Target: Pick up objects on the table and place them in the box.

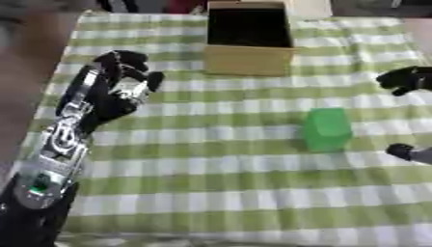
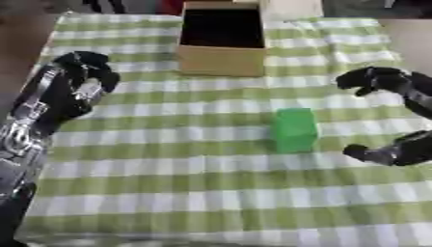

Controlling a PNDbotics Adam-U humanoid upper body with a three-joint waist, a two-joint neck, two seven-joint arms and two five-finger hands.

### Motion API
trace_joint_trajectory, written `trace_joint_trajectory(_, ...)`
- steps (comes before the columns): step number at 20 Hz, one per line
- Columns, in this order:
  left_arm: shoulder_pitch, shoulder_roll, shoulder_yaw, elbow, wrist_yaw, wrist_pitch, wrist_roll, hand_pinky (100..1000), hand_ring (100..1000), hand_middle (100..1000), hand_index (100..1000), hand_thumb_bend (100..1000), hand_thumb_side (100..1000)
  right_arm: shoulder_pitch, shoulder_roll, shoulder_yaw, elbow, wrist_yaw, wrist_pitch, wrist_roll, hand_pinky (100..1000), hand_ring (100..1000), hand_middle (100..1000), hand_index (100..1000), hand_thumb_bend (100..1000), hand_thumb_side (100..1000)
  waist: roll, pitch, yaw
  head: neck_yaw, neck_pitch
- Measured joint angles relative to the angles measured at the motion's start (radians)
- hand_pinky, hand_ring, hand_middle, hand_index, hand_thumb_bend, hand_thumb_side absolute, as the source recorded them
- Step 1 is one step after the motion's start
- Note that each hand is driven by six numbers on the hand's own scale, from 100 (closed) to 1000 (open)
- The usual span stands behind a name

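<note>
Green block (image 2: 294,129) on checked worktop (image 2: 211,193), no readable label, open cardboard box (image 2: 221,60) beyond, right robot hand (image 2: 403,144) spread beside block, left robot hand (image 1: 125,77) curled, empty

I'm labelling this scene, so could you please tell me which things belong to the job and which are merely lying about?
Belongs to the job:
- green plastic block, on the cloth, apart from both hands
- open brown cardboard box, at the table's far side
- right hand, open beside the block

Just there:
- green-and-white checked tablecloth
- left hand, idle, fingers curled, holding nothing
</note>
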State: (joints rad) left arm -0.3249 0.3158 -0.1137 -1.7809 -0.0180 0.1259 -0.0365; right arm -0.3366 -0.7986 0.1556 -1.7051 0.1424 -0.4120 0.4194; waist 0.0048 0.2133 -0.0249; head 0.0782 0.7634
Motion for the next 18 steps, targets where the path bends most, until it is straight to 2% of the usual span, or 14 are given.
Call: trace_joint_trajectory(18, -0.004, -0.004, -0.01, 0.0, 0.001, 0.0, -0.009, 890, 604, 583, 714, 519, 395, -0.076, -0.017, 0.036, 0.09, 0.006, -0.035, 0.039, 773, 866, 876, 897, 511, 225, -0.007, 0.0, 0.025, -0.011, -0.001)
